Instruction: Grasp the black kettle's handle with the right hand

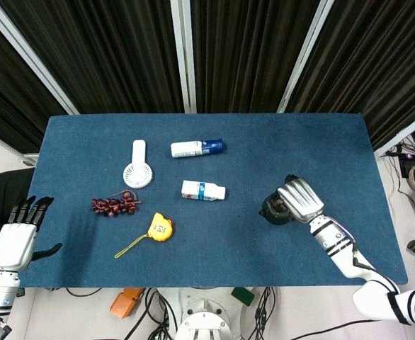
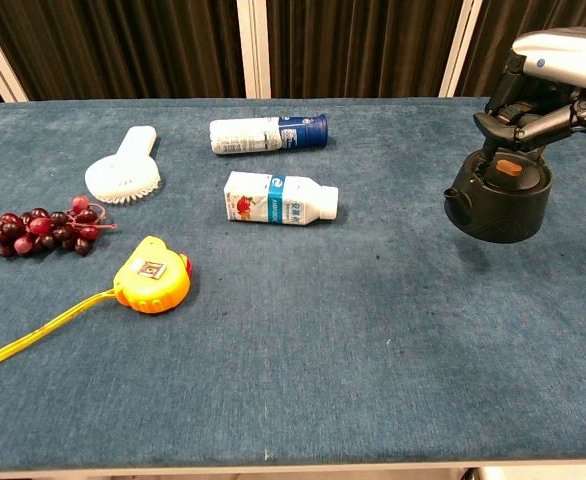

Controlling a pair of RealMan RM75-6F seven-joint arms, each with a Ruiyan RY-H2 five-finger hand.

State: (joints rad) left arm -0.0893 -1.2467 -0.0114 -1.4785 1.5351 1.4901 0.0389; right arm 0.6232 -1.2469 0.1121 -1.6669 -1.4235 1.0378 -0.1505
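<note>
Left of frame lay a white fan [image 2: 123, 166], grapes [image 2: 35, 229] and a yellow tape measure [image 2: 152, 275]; two bottles [image 2: 268, 133] [image 2: 279, 198] lay centre.

No text can be read with certainty in these pictures. The white bottle with the blue cap [image 2: 268, 133], upper middle of the chest view, has print on its side, but it is too small to read. The small white bottle [image 2: 279, 197] below it has a blue band and a red picture, also unreadable. The yellow tape measure [image 2: 152, 274] shows a small square label, not legible.
</note>
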